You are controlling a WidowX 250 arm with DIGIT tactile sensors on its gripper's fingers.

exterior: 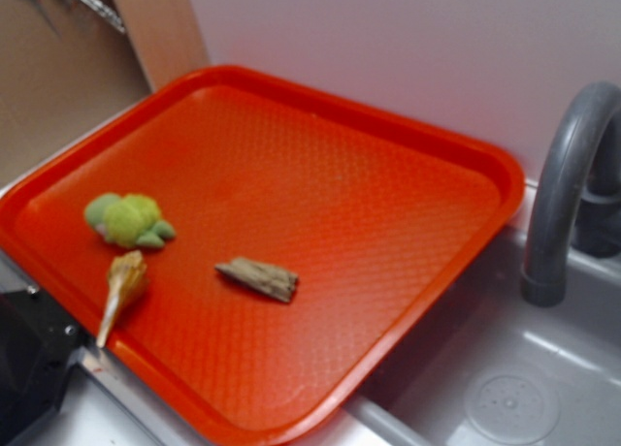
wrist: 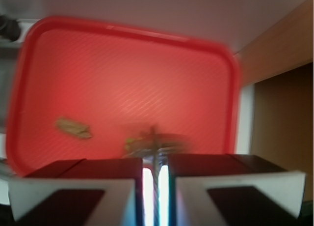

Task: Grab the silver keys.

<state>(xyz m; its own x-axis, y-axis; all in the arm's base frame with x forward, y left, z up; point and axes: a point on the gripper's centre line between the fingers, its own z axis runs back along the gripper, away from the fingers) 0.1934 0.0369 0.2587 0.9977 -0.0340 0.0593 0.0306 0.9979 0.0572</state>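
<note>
Gripper: the black-and-white gripper (wrist: 155, 186) shows in the wrist view only; its jaws stand nearly together on a thin metal piece.
Keys: the bunch of shiny silver keys (wrist: 156, 143) hangs blurred from between the jaws, above the tray, apparently clamped.
Tray: the red textured plastic tray (exterior: 320, 175) lies beside the grey sink (exterior: 505, 388).
On the tray: a green plush toy (exterior: 128, 220), a tan pointed seashell (exterior: 120, 289) just beside it, and a brown wood chip (exterior: 258, 277) near the middle.
Faucet: a grey curved tap (exterior: 568, 184) rises at the right.
</note>
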